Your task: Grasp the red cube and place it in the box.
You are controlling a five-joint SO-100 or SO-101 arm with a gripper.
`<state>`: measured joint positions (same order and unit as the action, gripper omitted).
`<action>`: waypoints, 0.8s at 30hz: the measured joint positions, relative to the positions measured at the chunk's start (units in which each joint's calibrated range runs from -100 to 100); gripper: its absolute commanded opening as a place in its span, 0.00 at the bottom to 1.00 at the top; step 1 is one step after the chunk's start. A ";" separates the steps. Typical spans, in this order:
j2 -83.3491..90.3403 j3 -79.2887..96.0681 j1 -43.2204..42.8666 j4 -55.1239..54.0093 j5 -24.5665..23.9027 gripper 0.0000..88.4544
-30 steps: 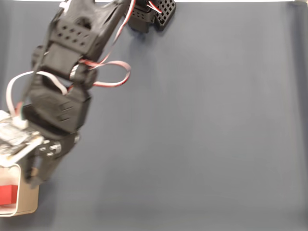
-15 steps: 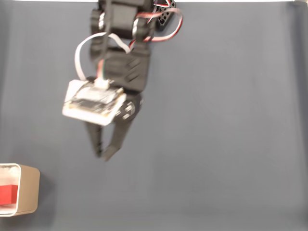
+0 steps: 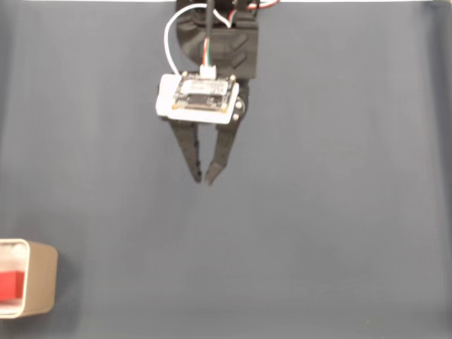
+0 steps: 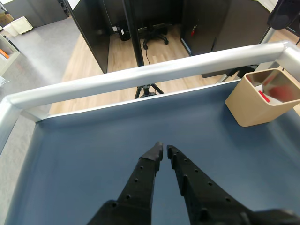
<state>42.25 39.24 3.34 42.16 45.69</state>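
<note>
Looking at the claw: gripper (image 3: 203,179) sits a bit above the middle of the fixed view, pointing toward 6 o'clock, and pokes up from the bottom edge of the wrist view (image 4: 163,151)
Claw state: pretty much pinched together, the two black fingertips (image 3: 198,176) have just a sliver of gap between them and nothing is caught in there
Fingers up close: black printed plastic with rows of little holes, tips hanging over bare mat in the wrist view
Wrist board: white-backed circuit board (image 3: 198,98) strapped on top of the claw, with a white cable (image 3: 170,37) looping off at about 11 o'clock from it
Arm: black arm body (image 3: 220,39) runs up to the 12 o'clock edge of the fixed view, some red and white wires up there too
Mat: dark blue-grey mat (image 3: 332,212) covers the whole table, plain all around the claw
Box: tan box (image 3: 41,287) with a white rim way off at 8 o'clock from the claw in the fixed view, cut by the left edge; in the wrist view it's at about 2 o'clock (image 4: 251,108), well apart from the fingers
Red cube: red cube (image 3: 10,284) is sitting inside the box, visible as a red patch in the wrist view as well (image 4: 280,90)
Rail: silver metal rail (image 4: 140,77) runs along the far edge of the table in the wrist view
Beyond the rail: wood floor and an office chair base (image 4: 157,35) near 12 o'clock
</note>
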 measured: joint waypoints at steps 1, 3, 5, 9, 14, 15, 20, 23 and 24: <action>1.65 1.90 -0.15 0.00 -0.05 0.00; 5.12 6.24 -0.45 0.00 0.39 0.00; 8.94 11.12 -0.67 0.00 0.73 0.00; 16.50 21.16 -1.26 0.00 1.22 0.00; 25.45 32.28 -2.37 0.00 1.86 0.00; 27.36 34.09 -2.60 0.32 1.95 0.00; 35.43 41.68 -3.71 3.26 2.83 0.00; 39.25 45.39 -4.01 4.85 3.22 0.00; 40.47 46.56 -4.01 5.41 3.32 0.00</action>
<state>82.72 85.80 -0.67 47.57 49.01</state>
